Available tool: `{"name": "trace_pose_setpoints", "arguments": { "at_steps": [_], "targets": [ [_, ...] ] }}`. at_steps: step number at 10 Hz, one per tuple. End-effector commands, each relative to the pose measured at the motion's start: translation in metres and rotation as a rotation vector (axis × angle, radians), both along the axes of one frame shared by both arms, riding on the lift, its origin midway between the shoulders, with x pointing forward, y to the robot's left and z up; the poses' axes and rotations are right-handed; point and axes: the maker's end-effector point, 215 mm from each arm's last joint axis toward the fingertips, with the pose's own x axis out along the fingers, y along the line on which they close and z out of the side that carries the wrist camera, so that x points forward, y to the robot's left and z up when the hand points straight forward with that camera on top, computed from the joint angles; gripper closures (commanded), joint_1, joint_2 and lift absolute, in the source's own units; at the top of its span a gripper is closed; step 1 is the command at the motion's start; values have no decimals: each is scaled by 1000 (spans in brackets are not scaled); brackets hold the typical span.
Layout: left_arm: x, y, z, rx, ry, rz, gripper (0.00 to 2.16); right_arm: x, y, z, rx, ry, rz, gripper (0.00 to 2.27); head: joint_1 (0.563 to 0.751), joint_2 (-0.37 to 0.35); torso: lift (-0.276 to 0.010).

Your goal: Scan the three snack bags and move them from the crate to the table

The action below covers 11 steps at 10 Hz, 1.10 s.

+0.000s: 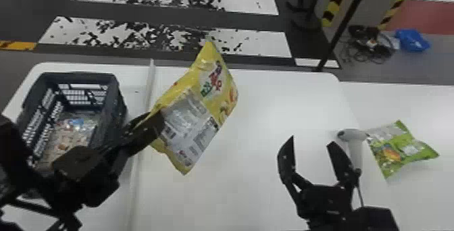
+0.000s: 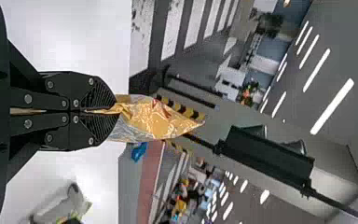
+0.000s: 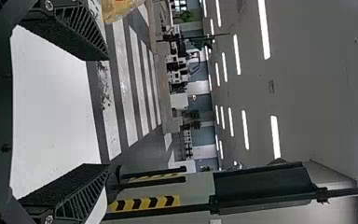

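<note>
Pinching the yellow bag [image 1: 216, 90] by its edge, the left gripper [image 1: 158, 123] holds it over the table [image 1: 253, 179], left of the wide-open right gripper [image 1: 312, 139], which may take it.

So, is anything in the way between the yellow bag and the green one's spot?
Yes, seen from the head: straight across come the right gripper, open, then the white scanner, just beside the green bag. Between the yellow bag and the table below, nothing visible is in the way.
</note>
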Motion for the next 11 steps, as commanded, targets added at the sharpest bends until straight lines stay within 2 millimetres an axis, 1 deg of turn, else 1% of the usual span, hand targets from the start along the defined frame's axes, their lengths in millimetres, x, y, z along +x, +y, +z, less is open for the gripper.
{"name": "trace_pose_setpoints", "arguments": {
  "at_steps": [1, 2, 3, 5, 6, 7, 8, 10, 11],
  "targets": [
    [1, -5, -30, -87, 68, -33, 2088, 7, 4, -1, -10, 8, 15, 63, 695, -146, -62],
    [6, -11, -44, -115, 99, -54, 2088, 8, 3, 0, -12, 9, 16, 63, 695, -158, -62],
    [6, -23, -61, -130, 138, -86, 2088, 7, 3, 1, -13, 8, 16, 63, 695, -160, -62],
    [12, -44, -83, -166, 186, -134, 2098, 8, 3, 14, -7, -15, 14, 63, 695, -179, -62],
    [15, -54, -96, -182, 211, -152, 2098, 10, 1, 15, -12, -5, 12, 63, 695, -198, -62],
    [19, -67, -105, -209, 230, -170, 2098, 11, 1, 17, -15, -1, 13, 63, 695, -206, -62],
    [21, -81, -115, -207, 247, -190, 2098, 12, 1, 17, -15, 0, 13, 63, 695, -234, -62],
    [27, -108, -137, -210, 287, -225, 2098, 11, 2, 16, -16, 5, 16, 63, 695, -264, -62],
    [29, -124, -147, -212, 306, -249, 2098, 12, 2, 16, -16, 4, 16, 63, 695, -285, -62]
  ]
}}
